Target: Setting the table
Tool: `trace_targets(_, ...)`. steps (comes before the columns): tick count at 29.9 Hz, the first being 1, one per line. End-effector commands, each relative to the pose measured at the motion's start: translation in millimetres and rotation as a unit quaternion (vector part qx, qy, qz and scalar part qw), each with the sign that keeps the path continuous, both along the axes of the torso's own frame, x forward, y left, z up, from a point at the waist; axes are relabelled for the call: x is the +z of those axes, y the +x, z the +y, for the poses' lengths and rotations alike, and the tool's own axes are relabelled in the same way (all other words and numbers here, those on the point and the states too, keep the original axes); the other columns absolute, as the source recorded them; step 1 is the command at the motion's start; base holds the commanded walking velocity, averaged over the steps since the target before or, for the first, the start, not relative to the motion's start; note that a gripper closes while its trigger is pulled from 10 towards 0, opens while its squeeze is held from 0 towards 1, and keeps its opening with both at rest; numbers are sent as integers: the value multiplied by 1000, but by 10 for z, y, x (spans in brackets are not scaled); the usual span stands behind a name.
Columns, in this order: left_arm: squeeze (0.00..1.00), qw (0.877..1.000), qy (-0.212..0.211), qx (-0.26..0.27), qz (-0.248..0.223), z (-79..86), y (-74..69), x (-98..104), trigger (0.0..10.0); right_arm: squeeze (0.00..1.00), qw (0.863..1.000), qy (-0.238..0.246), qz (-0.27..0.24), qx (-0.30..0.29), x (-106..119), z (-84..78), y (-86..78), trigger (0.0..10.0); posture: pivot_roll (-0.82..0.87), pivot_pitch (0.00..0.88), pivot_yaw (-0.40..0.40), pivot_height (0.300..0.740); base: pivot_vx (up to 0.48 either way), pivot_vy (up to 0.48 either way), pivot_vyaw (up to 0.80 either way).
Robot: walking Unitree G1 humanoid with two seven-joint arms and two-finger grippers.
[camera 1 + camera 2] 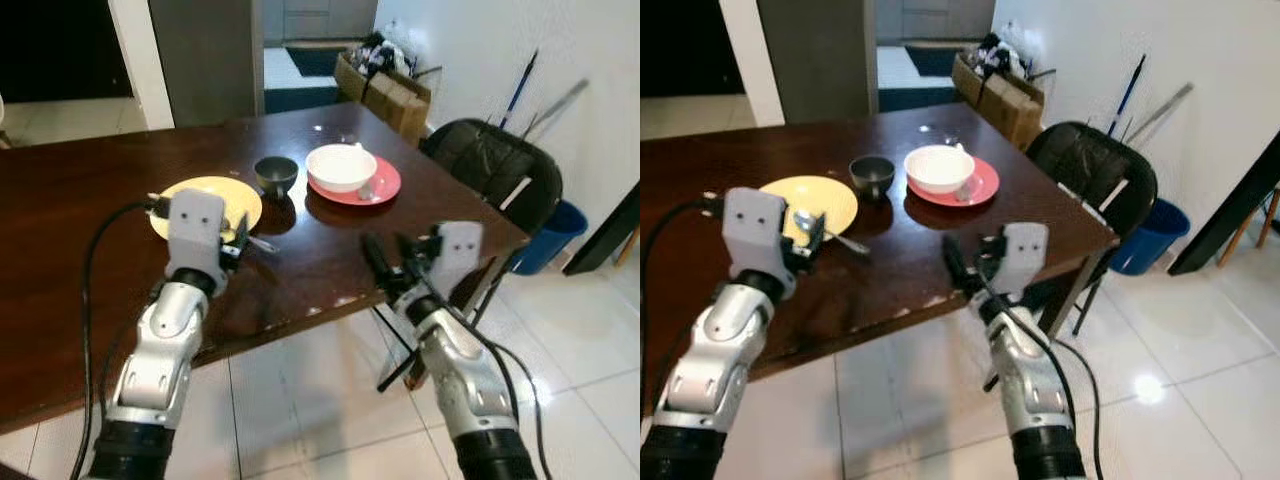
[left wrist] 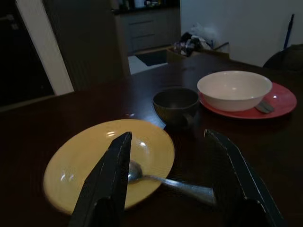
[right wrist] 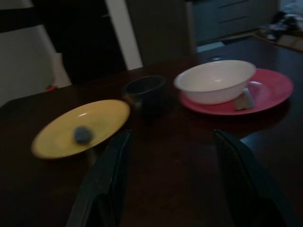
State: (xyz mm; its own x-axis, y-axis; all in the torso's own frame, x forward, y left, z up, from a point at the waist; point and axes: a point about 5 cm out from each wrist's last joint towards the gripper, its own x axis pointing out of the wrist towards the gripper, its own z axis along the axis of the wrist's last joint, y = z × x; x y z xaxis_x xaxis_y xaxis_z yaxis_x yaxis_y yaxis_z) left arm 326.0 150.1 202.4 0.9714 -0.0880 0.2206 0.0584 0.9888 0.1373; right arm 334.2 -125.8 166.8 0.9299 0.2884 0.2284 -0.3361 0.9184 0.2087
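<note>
hovering open-jawed, left gripper [image 2: 165, 189] over spoon [image 2: 163, 181], right gripper [image 3: 173, 184] also open.

Spoon [image 3: 244, 100] beside white bowl [image 3: 215, 80], perhaps, blurred.

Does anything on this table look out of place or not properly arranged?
Mostly tidy. One oddity: the spoon lies with its bowl on the yellow plate and its handle hanging over the rim onto the table, between the open left gripper's fingers. Nothing looks spilled or broken.
</note>
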Motion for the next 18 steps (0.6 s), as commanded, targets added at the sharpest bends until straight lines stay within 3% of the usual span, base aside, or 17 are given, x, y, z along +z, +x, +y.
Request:
trace_targets(1,0,1000,3,-2,13,-37,-5,-56,10000,0,1000,-9,4,-14,-10,-61,0,10000,30,15,34,740,469,0,0)
trace_targets(12,0,1000,6,-1,11,-28,-12,-46,10000,0,1000,-9,9,-12,-17,-47,2,10000,33,22,38,740,468,0,613)
trace_targets(14,0,1000,6,-1,12,-27,-17,-46,10000,0,1000,0,12,-8,-19,-39,0,10000,34,24,38,740,446,0,0)
trace_targets(18,0,999,-8,-38,14,-31,-93,-13,10000,0,998,3,17,56,2,51,-58,10000,33,29,41,740,0,0,0)
